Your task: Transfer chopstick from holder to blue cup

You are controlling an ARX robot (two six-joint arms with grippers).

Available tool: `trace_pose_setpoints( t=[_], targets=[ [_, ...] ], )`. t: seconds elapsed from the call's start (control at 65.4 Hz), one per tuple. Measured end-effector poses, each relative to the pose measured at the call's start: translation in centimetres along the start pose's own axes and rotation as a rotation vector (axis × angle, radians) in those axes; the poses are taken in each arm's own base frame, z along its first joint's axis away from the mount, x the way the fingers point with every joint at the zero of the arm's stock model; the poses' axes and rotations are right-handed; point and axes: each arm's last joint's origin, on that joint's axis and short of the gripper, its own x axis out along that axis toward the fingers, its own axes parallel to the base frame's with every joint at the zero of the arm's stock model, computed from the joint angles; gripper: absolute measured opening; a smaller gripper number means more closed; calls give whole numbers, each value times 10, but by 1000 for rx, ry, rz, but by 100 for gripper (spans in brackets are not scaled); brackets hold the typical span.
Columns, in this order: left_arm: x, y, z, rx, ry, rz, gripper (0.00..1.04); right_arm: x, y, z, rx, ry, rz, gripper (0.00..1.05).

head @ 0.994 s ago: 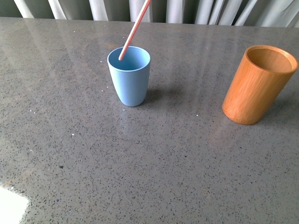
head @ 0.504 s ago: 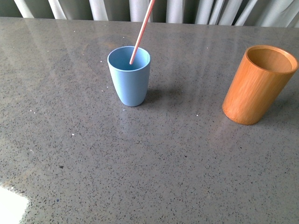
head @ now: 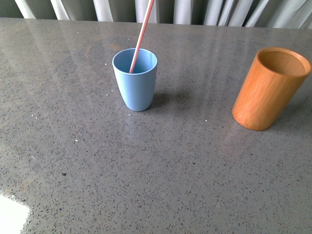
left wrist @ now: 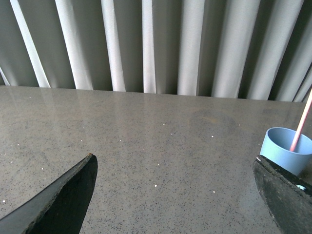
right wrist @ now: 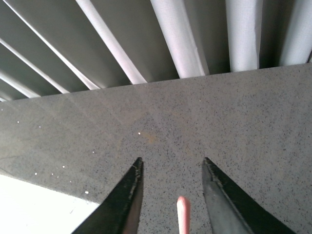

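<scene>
I see the chopstick leaning with its lower end inside the blue cup, mid-bench toward the far edge; the holder stands empty. My right gripper is parted around the chopstick's top; my left gripper gapes wide, idle.

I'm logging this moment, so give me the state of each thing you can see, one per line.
chopstick: leaning, lower end inside the blue cup, top running out of the front view.
blue cup: upright on the table, holding the chopstick.
holder: upright, empty as far as its inside shows.
left gripper: open, holding nothing.
right gripper: fingers apart around the chopstick's end; contact cannot be told.
</scene>
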Motion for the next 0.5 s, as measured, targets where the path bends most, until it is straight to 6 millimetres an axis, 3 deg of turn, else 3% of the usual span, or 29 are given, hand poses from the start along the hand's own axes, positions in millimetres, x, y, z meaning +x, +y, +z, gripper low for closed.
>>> trace_pose_setpoints(
  t=[0.122,0.275,0.504],
  targets=[
    [0,0,0,0,0,0,96,-10,-11,-3,17,4,-1,72],
    [0,0,0,0,0,0,96,-34,-27,19,71,-60,7,97],
    [0,0,0,0,0,0,96,-90,-72,50,120,-211,-31,96]
  ],
)
